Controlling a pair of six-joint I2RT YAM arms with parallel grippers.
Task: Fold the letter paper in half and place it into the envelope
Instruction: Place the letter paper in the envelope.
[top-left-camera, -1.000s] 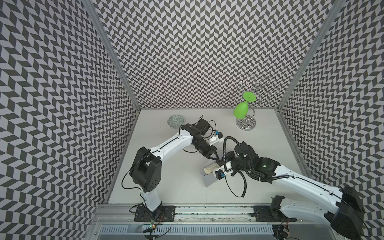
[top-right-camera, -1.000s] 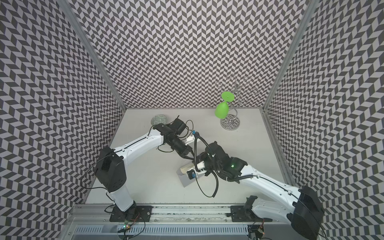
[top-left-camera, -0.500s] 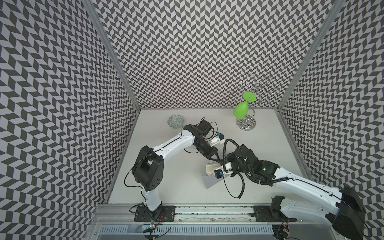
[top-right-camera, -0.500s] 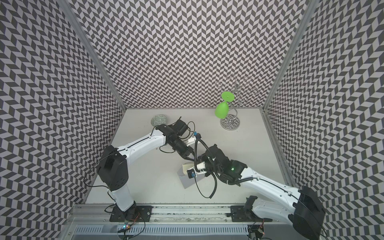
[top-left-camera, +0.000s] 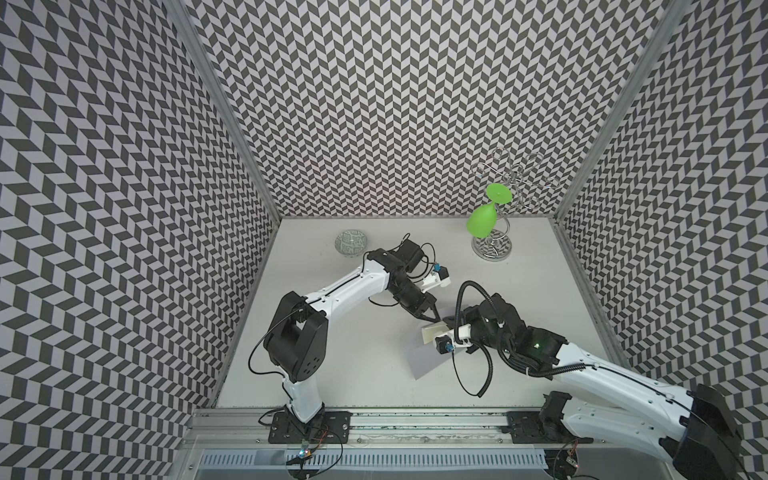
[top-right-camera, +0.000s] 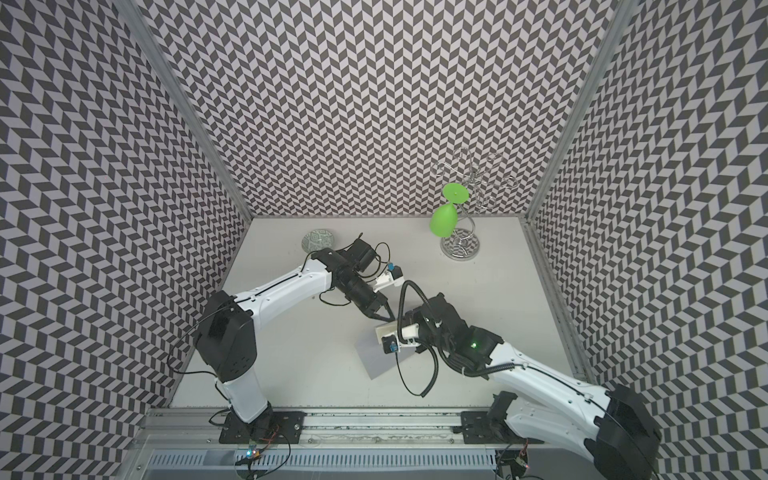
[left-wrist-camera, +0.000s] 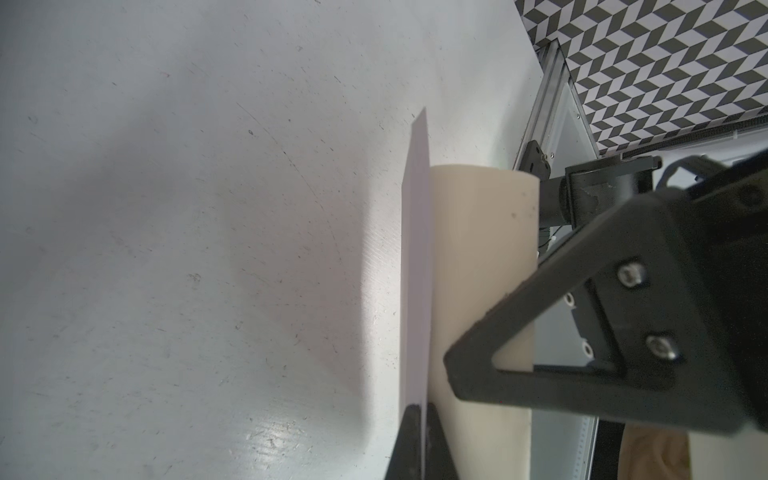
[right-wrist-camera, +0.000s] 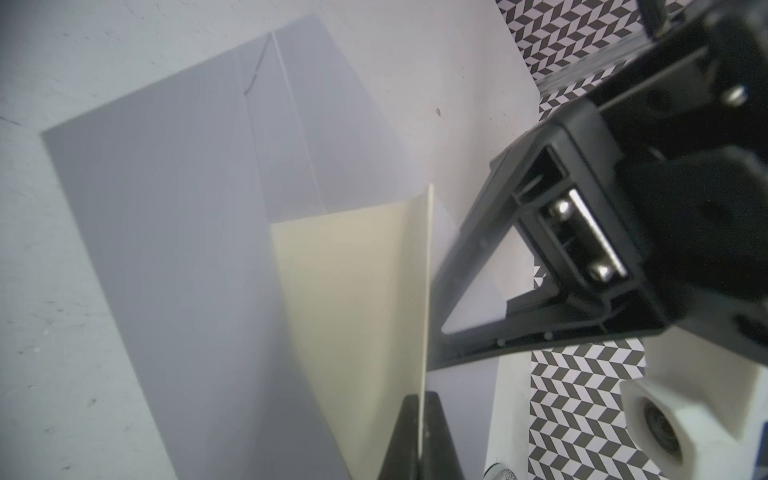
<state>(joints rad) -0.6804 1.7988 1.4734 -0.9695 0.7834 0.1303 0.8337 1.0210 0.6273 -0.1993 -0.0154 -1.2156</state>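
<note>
Two paper things spotted near the middle of the white table (top-left-camera: 365, 374), right where the two arms met. Pinched the letter paper (right-wrist-camera: 353, 299) in the right gripper (right-wrist-camera: 419, 432), both black fingers pressed tight together on its thin edge. Looked pale cream-yellow, smooth and plain on the side that showed. Stood up on its edge and bent in a soft curve. Pinched the envelope (right-wrist-camera: 166, 249) in the left gripper (left-wrist-camera: 415, 436), fingers squeezed tight on one thin grey layer and holding that layer up on end. Looked light grey with a little purple in it, flat and smooth. Lay mostly flat on the table, under and just beside the letter paper. Had a straight fold line and a slanted seam near one short end. Stood the lifted grey layer right next to the curved cream sheet, side by side. Could not tell whether the two touched, or whether any of the paper sat inside the envelope. Showed up in both top views as a small cream strip beside a grey sheet, partly hidden by the right arm. Also spotted, well apart at the back of the table: a small patterned bowl (top-left-camera: 352, 244) on the left arm's side and a green wine glass (top-left-camera: 481, 222) hanging upside down on a wire rack (top-left-camera: 492, 250) on the right arm's side.
</note>
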